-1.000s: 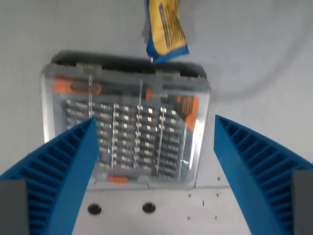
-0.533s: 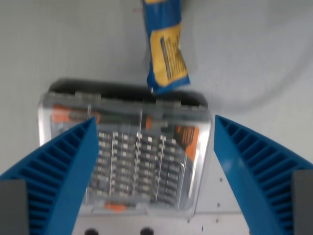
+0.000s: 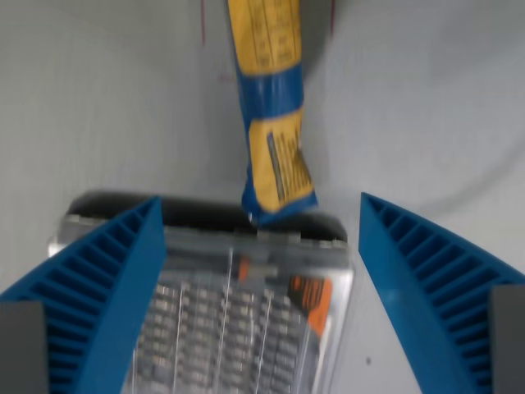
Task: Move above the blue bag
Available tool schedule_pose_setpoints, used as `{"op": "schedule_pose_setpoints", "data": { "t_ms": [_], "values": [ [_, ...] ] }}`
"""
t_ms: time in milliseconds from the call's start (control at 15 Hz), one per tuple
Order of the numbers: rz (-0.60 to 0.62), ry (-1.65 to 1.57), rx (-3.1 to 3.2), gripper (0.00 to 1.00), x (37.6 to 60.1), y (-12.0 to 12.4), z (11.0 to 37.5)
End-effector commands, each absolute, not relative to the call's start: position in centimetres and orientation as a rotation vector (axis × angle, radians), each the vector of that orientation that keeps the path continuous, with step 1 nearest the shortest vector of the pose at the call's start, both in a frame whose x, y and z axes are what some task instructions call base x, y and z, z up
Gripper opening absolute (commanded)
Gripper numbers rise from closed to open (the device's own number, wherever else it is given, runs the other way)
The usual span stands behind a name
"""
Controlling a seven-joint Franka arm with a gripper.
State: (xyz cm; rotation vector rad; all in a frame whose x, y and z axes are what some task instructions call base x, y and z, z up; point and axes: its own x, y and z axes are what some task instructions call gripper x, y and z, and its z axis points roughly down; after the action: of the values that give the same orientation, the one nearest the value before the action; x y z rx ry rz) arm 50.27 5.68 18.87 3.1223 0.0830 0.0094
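Claw short of the bag

The claw (image 3: 261,271) is spread wide and empty, over the clear case (image 3: 238,312). The bag (image 3: 269,115) lies farther off on the bench (image 3: 426,98), its near end touching the case; centring above it looks left to do.

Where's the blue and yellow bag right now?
In the wrist view, the blue and yellow plastic bag lies upper centre on the grey surface, its lower end meeting the far edge of the clear plastic bit case.
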Motion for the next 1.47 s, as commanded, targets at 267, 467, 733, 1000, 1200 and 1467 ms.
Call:
{"op": "schedule_pose_setpoints", "data": {
  "t_ms": [267,467,733,1000,1200,1467],
  "values": [
    [-0.003,0.156,3.072,1.0,53.0,5.5,17.1],
    [-0.004,0.159,3.067,1.0,53.9,5.5,16.3],
    [0.002,0.162,3.063,1.0,54.9,5.5,15.4],
    [0.009,0.164,3.062,1.0,55.7,5.5,14.7],
    [0.008,0.163,3.062,1.0,56.1,5.5,14.3],
    [0.003,0.161,3.061,1.0,56.4,5.5,14.1]
  ]
}}
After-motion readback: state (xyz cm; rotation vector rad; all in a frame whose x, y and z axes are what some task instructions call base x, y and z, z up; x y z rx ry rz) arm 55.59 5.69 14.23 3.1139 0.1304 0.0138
